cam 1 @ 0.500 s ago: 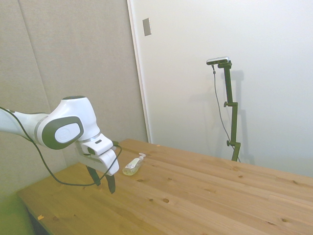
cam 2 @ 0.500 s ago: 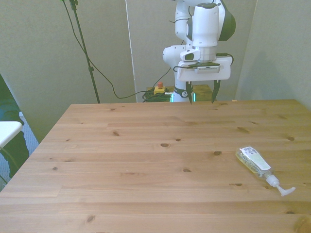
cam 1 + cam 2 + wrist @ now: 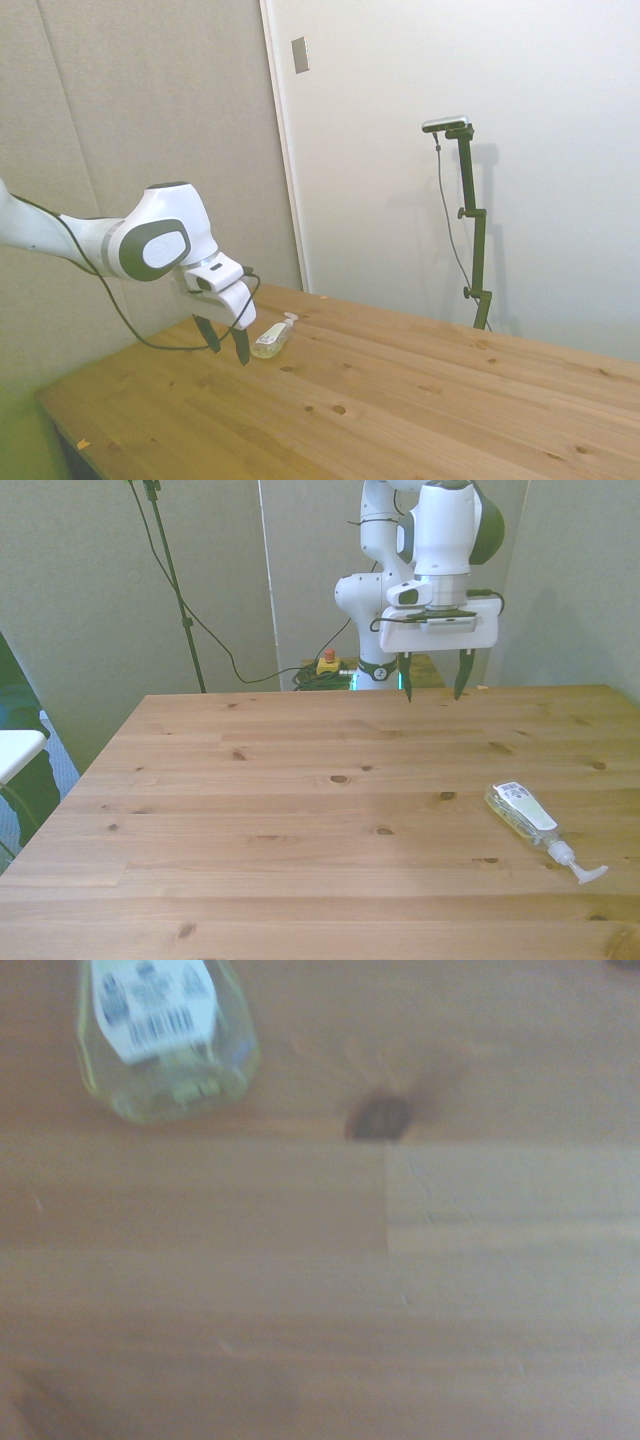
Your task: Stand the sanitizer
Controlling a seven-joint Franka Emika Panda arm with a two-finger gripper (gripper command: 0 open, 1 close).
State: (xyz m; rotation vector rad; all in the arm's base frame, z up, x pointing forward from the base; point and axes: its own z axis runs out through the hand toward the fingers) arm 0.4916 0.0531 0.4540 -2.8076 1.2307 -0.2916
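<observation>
While hanging above table (image 3: 250, 810), gripper (image 3: 432, 692) spread wide, holds nothing, touches nothing; sanitizer (image 3: 530, 818) lies flat, apart

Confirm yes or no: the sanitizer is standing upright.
No, the sanitizer lies on its side on the table, away from the end effector.

Open tabletop around a lying bottle

The sanitizer (image 3: 528, 816) lies flat on the table (image 3: 280, 810) near the front view's right edge, bare wood on every side; the gripper (image 3: 433, 692) hangs above, fingers spread, air between them.
</observation>
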